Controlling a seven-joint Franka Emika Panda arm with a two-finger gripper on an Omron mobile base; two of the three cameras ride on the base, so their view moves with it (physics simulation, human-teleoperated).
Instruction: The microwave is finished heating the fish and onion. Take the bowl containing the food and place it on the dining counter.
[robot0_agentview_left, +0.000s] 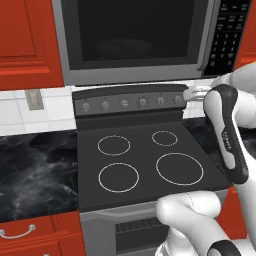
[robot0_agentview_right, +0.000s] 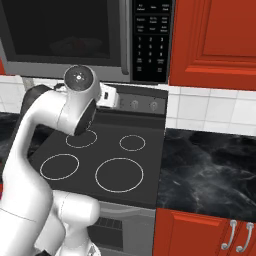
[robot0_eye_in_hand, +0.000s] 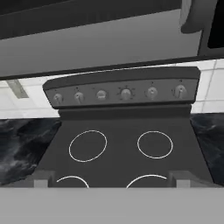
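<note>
A red-cabinet kitchen with black marbled counters (robot0_agentview_right: 210, 160) either side of a black stove (robot0_agentview_left: 145, 165), and the microwave (robot0_agentview_left: 135, 35) mounted above it with its door shut. The gripper (robot0_eye_in_hand: 111, 181) hangs over the stove with its fingers spread wide and nothing between them, looking at the knob panel (robot0_eye_in_hand: 124, 92) and the microwave's underside. Outward from it, the grey bar handle (robot0_agentview_right: 125, 35) stands above and to the side of the hand. Behind the dark glass a faint round shape (robot0_agentview_left: 124, 47) is probably the bowl on its turntable, but fish and onion cannot be made out. The risk I see is the hand rising blind and striking the microwave's lower edge or missing the handle, since it sits at the edge of the hand view.
</note>
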